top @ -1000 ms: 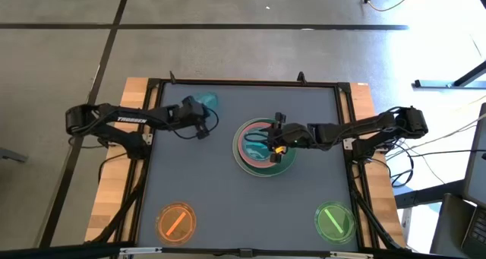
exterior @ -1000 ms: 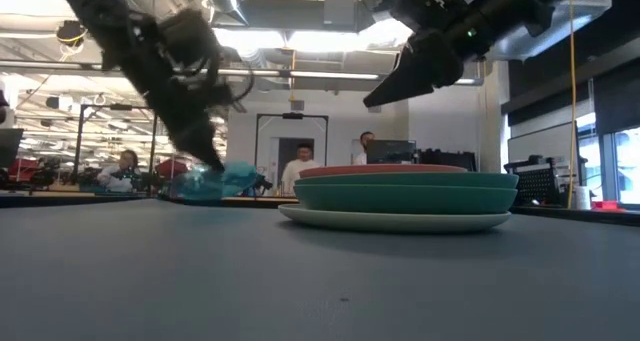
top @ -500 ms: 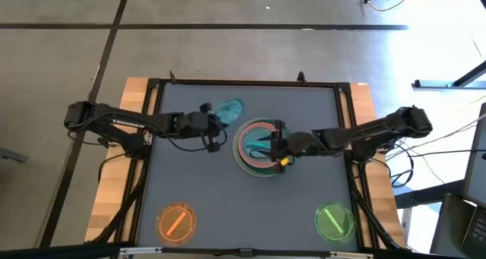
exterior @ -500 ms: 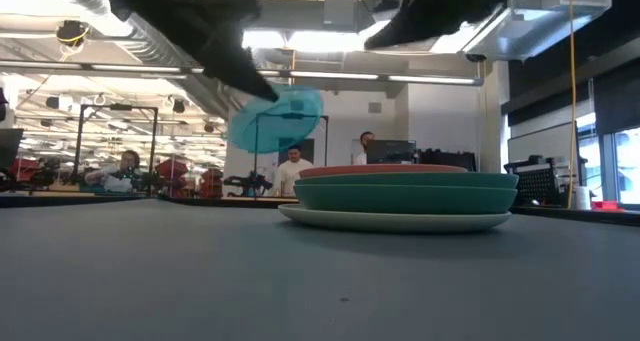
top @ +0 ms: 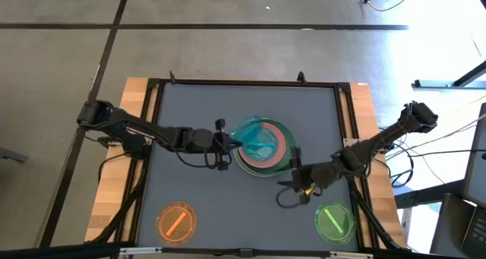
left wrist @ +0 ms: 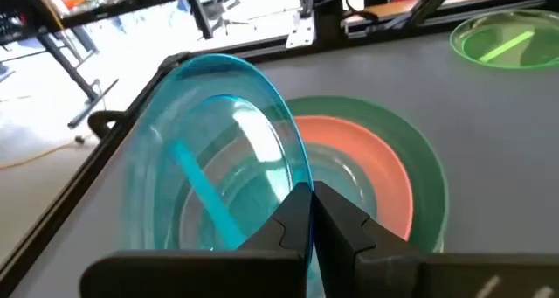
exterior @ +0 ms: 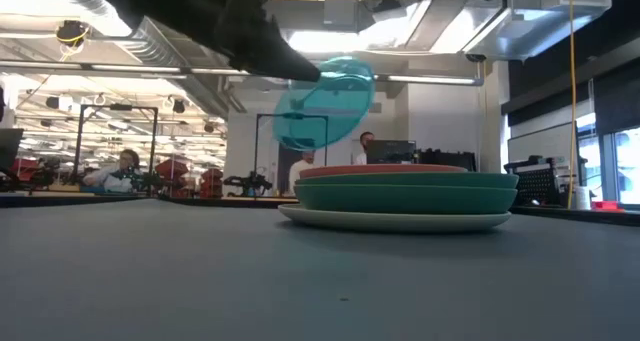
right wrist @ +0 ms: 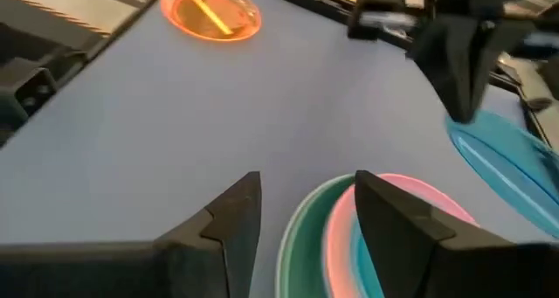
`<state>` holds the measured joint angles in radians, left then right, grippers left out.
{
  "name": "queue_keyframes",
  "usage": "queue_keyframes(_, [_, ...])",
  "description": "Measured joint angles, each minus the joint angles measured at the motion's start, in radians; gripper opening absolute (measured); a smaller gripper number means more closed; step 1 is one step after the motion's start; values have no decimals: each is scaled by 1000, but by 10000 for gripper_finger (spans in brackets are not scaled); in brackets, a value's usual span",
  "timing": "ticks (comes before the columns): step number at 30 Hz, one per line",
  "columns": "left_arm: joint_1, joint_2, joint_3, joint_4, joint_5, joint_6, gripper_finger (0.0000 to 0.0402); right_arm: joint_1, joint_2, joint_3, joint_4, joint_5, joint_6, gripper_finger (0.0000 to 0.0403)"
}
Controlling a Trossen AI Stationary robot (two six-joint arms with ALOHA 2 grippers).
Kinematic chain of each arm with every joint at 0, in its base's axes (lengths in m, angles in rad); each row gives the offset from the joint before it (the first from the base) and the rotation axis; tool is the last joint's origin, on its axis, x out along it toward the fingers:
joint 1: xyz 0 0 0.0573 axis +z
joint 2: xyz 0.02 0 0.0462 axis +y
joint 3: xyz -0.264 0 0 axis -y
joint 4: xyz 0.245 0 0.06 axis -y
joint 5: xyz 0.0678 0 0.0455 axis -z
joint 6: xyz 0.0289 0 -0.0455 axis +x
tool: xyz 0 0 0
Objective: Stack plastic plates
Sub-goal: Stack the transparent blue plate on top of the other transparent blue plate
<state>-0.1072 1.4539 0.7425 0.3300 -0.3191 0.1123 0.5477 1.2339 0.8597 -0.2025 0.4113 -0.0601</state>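
Nearest my side of the table (top: 190,137) lie the two small plates still on their own: the orange plate (top: 176,221) off to the left of the stack, the lime green plate (top: 333,219) off to the right, both flat on the grey top and well apart from it.

Between the lime green plate and the stack hangs the right gripper (top: 292,184), just off the stack's near right edge. Its fingers (right wrist: 229,218) are spread and empty — only bare table and the stack's rim show between them.

The stack (exterior: 402,197) sits about the middle of the table: a cream-white plate (exterior: 395,220) at the bottom, a green plate (exterior: 405,194) on it, a pink plate (exterior: 385,169) above that, a translucent teal plate on top. From above, pink and green rims ring the pile.

At the stack's left edge is the left gripper (top: 225,141), its fingers (left wrist: 301,218) clamped on the rim of another translucent teal plate (top: 257,137). That plate is held tilted, raised clear above the pink plate — from table height it hangs in the air over the stack's left part, one edge high.

Beyond the table, people (exterior: 295,168) show in the room behind the stack.
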Motion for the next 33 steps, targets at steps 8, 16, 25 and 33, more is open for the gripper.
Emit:
queue_keyframes(8, [0, 149, 0, 206, 0, -25, 5, 12, 0, -2, -13, 117, 0, 179])
queue_keyframes(16, [0, 221, 0, 272, 54, -64, 5, 8, 3, -3, -16, 117, 2, 179])
queue_keyframes(25, [0, 229, 0, 278, 101, -96, 5, 8, 5, -3, -19, 112, -4, 179])
queue_keyframes(33, [0, 229, 0, 244, 102, -112, 5, 8, 5, -3, -19, 112, -8, 179])
